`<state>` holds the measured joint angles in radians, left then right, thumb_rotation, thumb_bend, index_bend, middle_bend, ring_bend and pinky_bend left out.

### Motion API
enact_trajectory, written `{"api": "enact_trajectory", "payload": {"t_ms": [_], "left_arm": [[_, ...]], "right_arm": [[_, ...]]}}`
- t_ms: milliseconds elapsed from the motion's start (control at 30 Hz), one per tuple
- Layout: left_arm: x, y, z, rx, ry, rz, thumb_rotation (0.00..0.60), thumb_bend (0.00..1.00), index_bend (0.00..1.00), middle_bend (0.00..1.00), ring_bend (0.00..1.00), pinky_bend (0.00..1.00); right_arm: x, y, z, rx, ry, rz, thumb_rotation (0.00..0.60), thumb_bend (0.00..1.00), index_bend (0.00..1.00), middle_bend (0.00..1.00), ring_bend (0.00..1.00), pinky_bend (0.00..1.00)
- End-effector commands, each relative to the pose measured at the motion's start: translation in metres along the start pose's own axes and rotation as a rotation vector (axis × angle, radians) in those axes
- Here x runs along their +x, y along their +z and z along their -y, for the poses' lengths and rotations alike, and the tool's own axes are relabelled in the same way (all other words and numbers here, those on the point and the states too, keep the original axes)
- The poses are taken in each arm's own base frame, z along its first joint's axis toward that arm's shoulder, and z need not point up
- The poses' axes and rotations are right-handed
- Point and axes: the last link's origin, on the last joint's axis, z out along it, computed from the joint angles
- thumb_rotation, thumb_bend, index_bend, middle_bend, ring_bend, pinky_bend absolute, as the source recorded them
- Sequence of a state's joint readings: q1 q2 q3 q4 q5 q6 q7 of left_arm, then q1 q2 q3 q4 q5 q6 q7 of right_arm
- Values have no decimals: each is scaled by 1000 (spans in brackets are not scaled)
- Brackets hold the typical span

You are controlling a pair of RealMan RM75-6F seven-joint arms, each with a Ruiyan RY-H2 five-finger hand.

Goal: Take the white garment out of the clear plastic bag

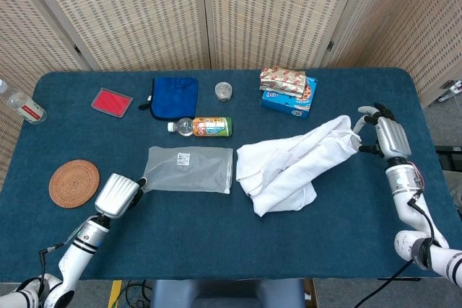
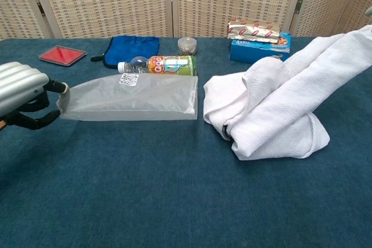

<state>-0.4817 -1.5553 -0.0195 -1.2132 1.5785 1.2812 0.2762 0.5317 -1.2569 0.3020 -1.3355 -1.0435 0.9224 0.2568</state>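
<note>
Left hand (image 1: 117, 194) pinches the left end of the clear plastic bag (image 1: 189, 170), which lies flat and emptied; a white code label (image 2: 127, 79) is stuck near its top, print too small to read. Just right of the bag, apart from it: white garment (image 1: 294, 166), heaped, its far end lifted and held by right hand (image 1: 390, 137).

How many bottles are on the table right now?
2. One juice bottle lies on its side just behind the plastic bag. A second bottle lies at the far left edge of the table, partly cut off in the head view.
</note>
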Motion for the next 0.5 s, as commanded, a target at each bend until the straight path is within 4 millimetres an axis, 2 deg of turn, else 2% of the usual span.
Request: {"api": "enact_trajectory", "payload": {"t_ms": [33, 500], "left_arm": [[-1, -4, 4, 12, 3, 4, 600, 473, 760, 1000, 1000, 1000], [-5, -22, 23, 73, 6, 19, 600, 473, 759, 1000, 1000, 1000]], "right_arm": [[4, -1, -2, -5, 0, -12, 600, 658, 878, 210, 0, 63], [28, -9, -10, -18, -24, -60, 600, 658, 878, 213, 0, 63]]}}
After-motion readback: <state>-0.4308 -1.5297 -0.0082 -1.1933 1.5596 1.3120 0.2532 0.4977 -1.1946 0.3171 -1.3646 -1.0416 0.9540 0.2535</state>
